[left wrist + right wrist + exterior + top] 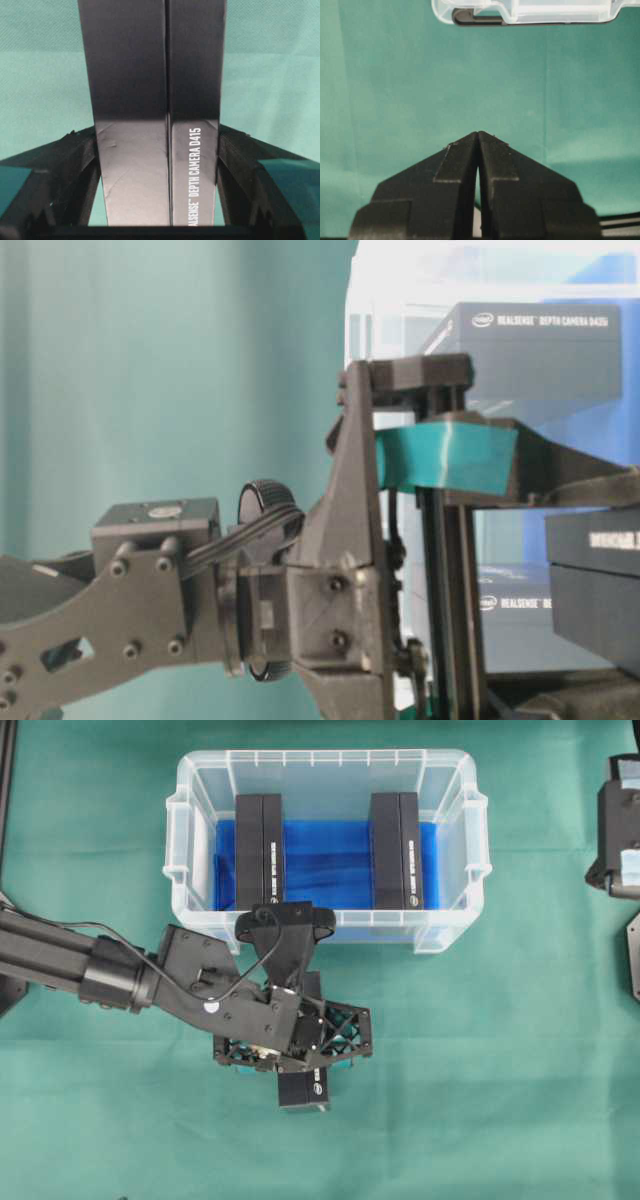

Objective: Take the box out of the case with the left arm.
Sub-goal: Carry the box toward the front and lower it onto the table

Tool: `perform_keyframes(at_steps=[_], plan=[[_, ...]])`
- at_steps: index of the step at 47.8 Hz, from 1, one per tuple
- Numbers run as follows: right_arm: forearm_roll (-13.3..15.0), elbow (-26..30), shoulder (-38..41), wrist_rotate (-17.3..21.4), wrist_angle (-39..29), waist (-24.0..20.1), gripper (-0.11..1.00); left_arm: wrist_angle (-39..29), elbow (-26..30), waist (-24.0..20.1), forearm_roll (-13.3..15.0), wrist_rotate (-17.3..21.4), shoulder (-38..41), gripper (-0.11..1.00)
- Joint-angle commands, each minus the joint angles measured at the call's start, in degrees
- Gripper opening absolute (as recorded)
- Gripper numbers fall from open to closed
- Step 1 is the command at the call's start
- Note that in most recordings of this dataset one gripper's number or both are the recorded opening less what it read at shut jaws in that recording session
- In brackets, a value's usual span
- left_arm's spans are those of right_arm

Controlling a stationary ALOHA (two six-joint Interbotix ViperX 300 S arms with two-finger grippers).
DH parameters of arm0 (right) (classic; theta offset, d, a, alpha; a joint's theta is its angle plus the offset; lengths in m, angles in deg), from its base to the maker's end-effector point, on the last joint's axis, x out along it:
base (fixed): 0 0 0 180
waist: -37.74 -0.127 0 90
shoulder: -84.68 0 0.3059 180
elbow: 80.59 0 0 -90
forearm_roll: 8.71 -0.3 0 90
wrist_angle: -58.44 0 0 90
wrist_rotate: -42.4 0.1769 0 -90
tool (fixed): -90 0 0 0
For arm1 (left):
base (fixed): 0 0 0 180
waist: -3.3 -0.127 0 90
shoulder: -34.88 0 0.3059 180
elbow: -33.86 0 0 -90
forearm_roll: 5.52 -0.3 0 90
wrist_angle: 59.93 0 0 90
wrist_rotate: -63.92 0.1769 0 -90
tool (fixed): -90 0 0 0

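Overhead view: left gripper [300, 1055] sits over the green cloth [520, 1060], just below the case [190, 840], w/ a black box [303, 1092] poking out under it. Box is clear of the case, well outside its near wall. Two more black boxes stand inside on the blue sheet [330, 855]: left pair [260, 850], right pair [396, 850]. Right gripper [615, 830] parked at far right edge, away from everything.

Table-level view: gripper body fills the frame, teal pad [445, 458] visible, boxes and case behind; whether the held box touches the cloth can't tell from here.

Left wrist view: jaws partway open, closed on the box's two sides; box runs straight up the middle btwn black fingers [75, 165], label reads DEPTH CAMERA D415. Cloth behind it.

Right wrist view: jaws pressed together, nothing btwn them, case rim at top of frame.

Step, as I read it: lift-out is done, box is being carried or lowered onto the cloth. Next move likely needs lowering till the box rests flat, then opening the jaws and backing off w/o tipping it.
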Motion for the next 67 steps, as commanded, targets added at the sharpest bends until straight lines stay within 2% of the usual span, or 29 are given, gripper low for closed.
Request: perform_keyframes(at_steps=[1,22,24,29,31,47,56,67], plan=[[0.2,0.4,0.0,0.1,0.0,0.0,0.03,0.6,0.6,0.3,-0.1,0.3,-2.6,0.60],[0.2,0.2,0.0,0.1,0.0,0.0,0.03,0.9,0.7,0.4,0.0,0.6,-2.5,0.60],[0.2,0.3,0.0,0.2,0.0,0.0,0.03,1.1,0.8,0.3,-0.1,1.2,-2.5,0.67],[0.2,0.3,0.0,0.2,0.0,0.0,0.03,1.6,0.9,0.4,0.0,2.8,-2.5,0.93],[0.2,0.3,0.0,0.2,0.0,0.0,0.03,1.7,1.0,0.4,0.0,3.0,-2.5,0.96],[0.2,0.3,0.0,0.2,0.0,0.0,0.03,1.1,1.8,0.2,0.7,2.8,-3.3,0.94],[0.2,0.4,0.0,0.1,0.0,0.0,0.03,-2.9,4.5,-0.4,0.7,3.3,-5.2,0.93],[0.2,0.3,0.0,0.1,0.0,0.0,0.03,-10.6,11.7,-1.6,0.7,8.0,-5.6,0.93]])
